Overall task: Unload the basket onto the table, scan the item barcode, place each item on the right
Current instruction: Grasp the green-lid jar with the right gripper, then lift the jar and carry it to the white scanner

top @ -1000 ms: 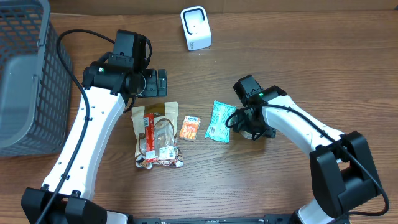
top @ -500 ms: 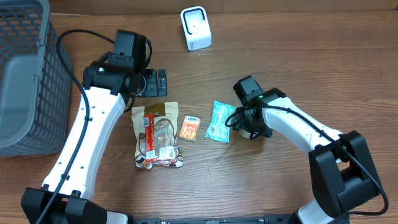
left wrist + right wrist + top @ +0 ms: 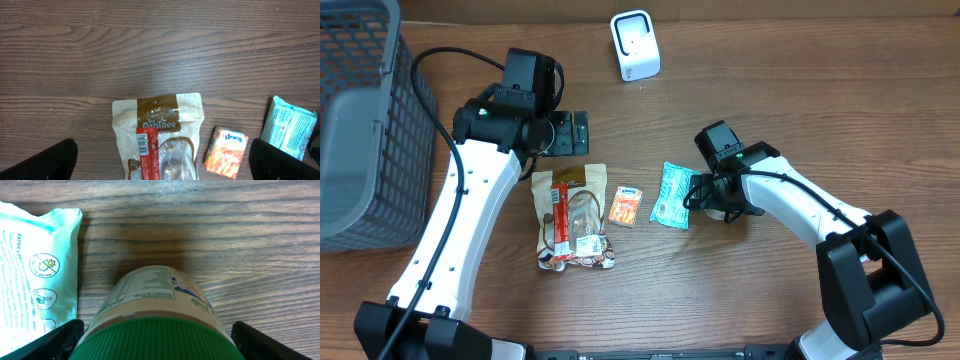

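Looks matt, brown and wood-grained over the whole desk (image 3: 160,50). Shows ribbed green plastic on the lid of the jar (image 3: 150,287), a smooth printed label below it; shiny teal film on the wipes pack (image 3: 35,270); kraft-paper look on the pouch (image 3: 157,117); smooth white plastic on the scanner (image 3: 636,45)

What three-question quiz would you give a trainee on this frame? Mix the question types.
1. True or false: the left gripper is shut on the cream-and-brown snack pouch.
2. What sits between the fingers of the right gripper? A) a blue mug B) the green-lidded, labelled jar C) a banana
3. Which item lies between the snack pouch and the pale teal plastic wipes packet?
Key: 1 false, it is open and holds nothing. 2 B. 3 the small orange tissue pack.
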`<move>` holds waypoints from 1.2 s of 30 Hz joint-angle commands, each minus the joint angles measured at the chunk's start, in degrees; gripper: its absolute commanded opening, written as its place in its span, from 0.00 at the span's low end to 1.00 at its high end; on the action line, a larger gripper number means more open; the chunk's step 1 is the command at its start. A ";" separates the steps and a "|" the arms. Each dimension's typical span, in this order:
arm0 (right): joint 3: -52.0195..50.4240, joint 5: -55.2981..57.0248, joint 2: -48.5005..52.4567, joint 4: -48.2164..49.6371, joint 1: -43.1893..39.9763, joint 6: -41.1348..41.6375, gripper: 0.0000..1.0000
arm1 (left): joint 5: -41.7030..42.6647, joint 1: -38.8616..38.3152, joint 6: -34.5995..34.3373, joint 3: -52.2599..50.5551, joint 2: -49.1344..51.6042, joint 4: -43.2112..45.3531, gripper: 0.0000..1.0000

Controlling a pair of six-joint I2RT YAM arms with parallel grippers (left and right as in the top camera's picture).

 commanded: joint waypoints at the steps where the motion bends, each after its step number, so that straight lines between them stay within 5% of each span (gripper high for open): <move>1: -1.11 0.44 0.26 0.74 -0.11 -0.44 0.92 | -0.50 -0.07 0.42 0.76 -0.20 -0.09 1.00; 6: -2.99 0.46 0.26 2.82 -0.11 -0.44 0.86 | -0.50 -0.07 0.42 0.76 -0.20 -0.09 1.00; 13: -2.71 0.63 0.24 2.73 -0.11 -0.44 0.55 | -0.50 -0.07 0.42 0.76 -0.20 -0.09 1.00; 18: 1.68 0.66 -0.20 -0.90 -0.11 -4.20 0.52 | -0.50 -0.07 0.42 0.76 -0.20 -0.09 1.00; 23: 11.43 0.63 -2.58 -8.28 -0.11 -7.56 0.20 | -0.50 -0.07 0.42 0.76 -0.20 -0.09 1.00; 30: 33.83 -0.83 -3.93 -19.91 -0.11 -10.97 0.03 | -0.50 -0.07 0.42 0.76 -0.20 -0.09 1.00; 36: 53.29 -5.18 -3.56 -26.36 -0.11 -12.70 0.03 | -0.50 -0.07 0.42 0.76 -0.20 -0.09 1.00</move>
